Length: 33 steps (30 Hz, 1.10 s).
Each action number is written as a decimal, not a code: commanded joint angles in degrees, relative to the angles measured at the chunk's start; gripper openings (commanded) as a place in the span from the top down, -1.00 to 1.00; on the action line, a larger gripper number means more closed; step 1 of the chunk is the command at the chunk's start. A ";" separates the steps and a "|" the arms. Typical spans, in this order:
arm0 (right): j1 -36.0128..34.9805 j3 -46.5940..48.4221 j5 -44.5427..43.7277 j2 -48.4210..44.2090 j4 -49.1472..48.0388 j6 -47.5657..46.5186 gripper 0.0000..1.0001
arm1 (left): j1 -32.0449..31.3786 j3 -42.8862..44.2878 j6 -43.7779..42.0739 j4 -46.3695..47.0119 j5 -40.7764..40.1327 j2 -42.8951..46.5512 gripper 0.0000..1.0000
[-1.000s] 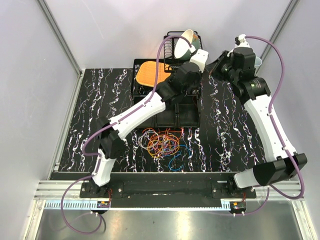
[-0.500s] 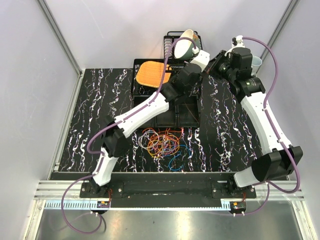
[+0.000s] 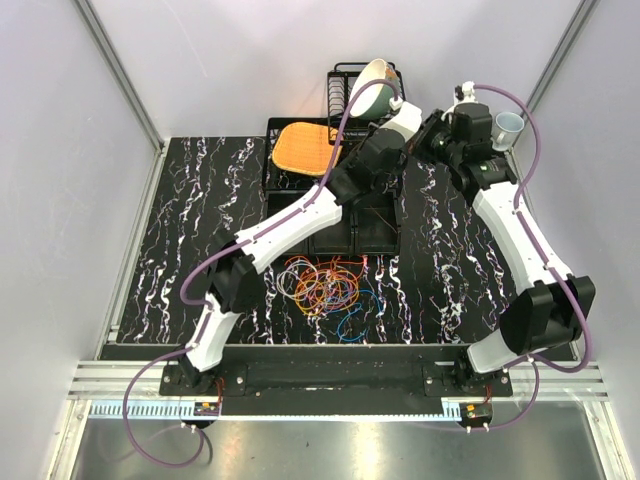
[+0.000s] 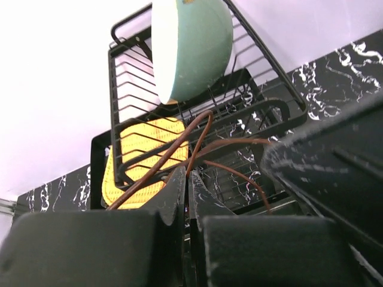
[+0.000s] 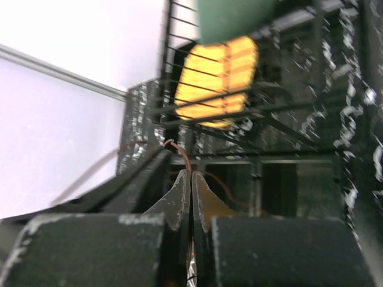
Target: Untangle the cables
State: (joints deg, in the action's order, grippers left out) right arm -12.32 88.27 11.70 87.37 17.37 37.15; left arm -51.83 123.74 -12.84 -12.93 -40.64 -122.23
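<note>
The left gripper [image 4: 186, 194] has its two fingers pressed together, and an orange-brown cable [image 4: 158, 164] is pinched at their tips. From there the cable rises in a narrow loop and fans out in several strands to the left and right. Behind it in the left wrist view stands a black wire dish rack [image 3: 340, 100] with a teal bowl [image 4: 191, 48] tipped on its side in the rack. A yellow woven mat [image 4: 143, 149] lies lower and to the left.

The right gripper [image 5: 191, 194] is also closed finger against finger. A thin orange-brown wire [image 5: 184, 156] curls up from between its tips and bends over to the left. That view is blurred, so it cannot be told whether this is the same cable that the left gripper holds.

Seen from above, both arms reach to the far side of the bench [image 3: 200, 220], and their grippers sit close together just beside the dish rack. The left arm passes over a black compartment tray [image 3: 372, 232]. A pale blue cup [image 3: 508, 125] stands beyond the right arm, near the far right corner.

The rest of the cables [image 3: 325, 285] lie in a loose heap of orange, red, yellow, purple and blue loops on the bench. The heap is just in front of the compartment tray, between the two arm bases and well apart from both grippers. One blue loop sits at the near right edge of the heap.
</note>
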 commanded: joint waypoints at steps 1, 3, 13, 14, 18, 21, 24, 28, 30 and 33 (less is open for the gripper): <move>2.12 -5.28 0.07 -1.85 -2.77 1.00 1.00 | 0.07 -1.31 2.89 2.56 -0.67 -0.90 1.00; 3.52 -6.87 -0.01 -2.29 -2.69 1.26 1.00 | 0.15 -2.71 4.75 2.03 0.91 -0.81 1.00; 5.20 -14.61 -3.79 -5.37 -2.07 0.65 1.00 | -0.20 -9.39 19.42 1.06 12.43 -1.16 1.00; 5.28 -15.05 -3.88 -5.37 -1.81 0.65 1.00 | -0.20 -10.27 20.13 1.06 12.69 -1.51 1.00; 5.29 -16.72 -4.76 -6.25 -1.02 0.03 1.00 | -0.20 -13.17 24.17 1.33 14.71 -1.87 1.00; 5.20 -17.51 -4.59 -6.60 -0.75 -0.41 1.00 | -0.11 -15.72 27.07 1.94 16.03 -2.04 1.00; 5.28 -18.39 -2.92 -5.90 -0.93 -0.41 1.00 | 0.42 -17.57 29.80 2.29 20.23 -2.65 0.95; 5.20 -19.19 0.41 -3.62 -0.93 -0.32 1.00 | 2.08 -18.19 34.02 1.07 22.97 -4.06 0.88; 4.85 -19.36 1.56 -1.87 -0.93 -0.32 1.00 | 2.70 -18.62 35.59 0.89 24.73 -4.41 0.83; 3.19 -18.84 2.36 0.51 -0.75 -0.76 1.00 | 3.41 -19.33 36.22 0.89 26.40 -4.59 0.77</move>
State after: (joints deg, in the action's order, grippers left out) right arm -7.25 69.04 11.38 84.99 17.19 37.47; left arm -49.78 105.16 19.73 -14.06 -18.26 -126.72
